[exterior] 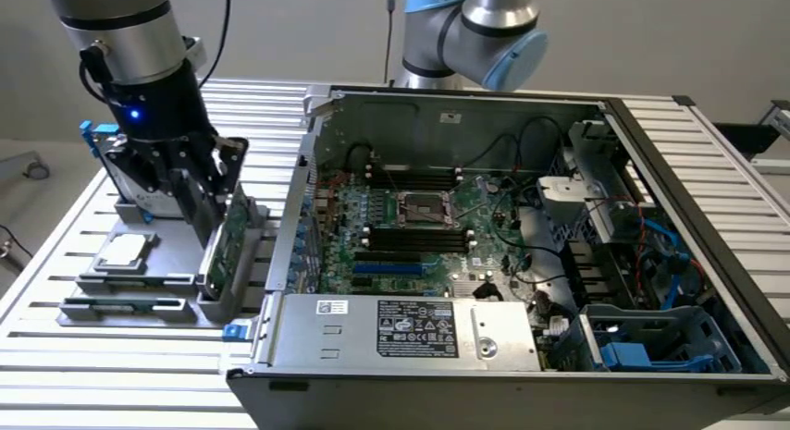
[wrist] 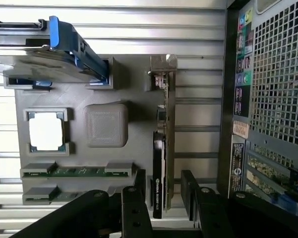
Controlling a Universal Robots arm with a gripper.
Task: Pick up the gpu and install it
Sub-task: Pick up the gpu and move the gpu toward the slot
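Note:
The gpu (exterior: 226,238) stands on its edge in a slot of the grey holder (exterior: 74,287), at the exterior view's left beside the open computer case (exterior: 691,153). In the wrist view the gpu (wrist: 162,134) shows its black cover, green board edge and metal end bracket. My gripper (exterior: 207,208) hangs right over the card. It is open, and in the wrist view the gripper (wrist: 163,196) has one dark finger (wrist: 137,198) on each side of the card's end, with a gap on both sides. Nothing is held.
The holder (wrist: 134,84) also carries a square silver chip (wrist: 46,131), memory sticks (wrist: 79,171) and a silver hard drive with blue rails (wrist: 44,59). The case's motherboard (exterior: 420,227) lies exposed. The case's rear panel (wrist: 268,99) stands close beside the card.

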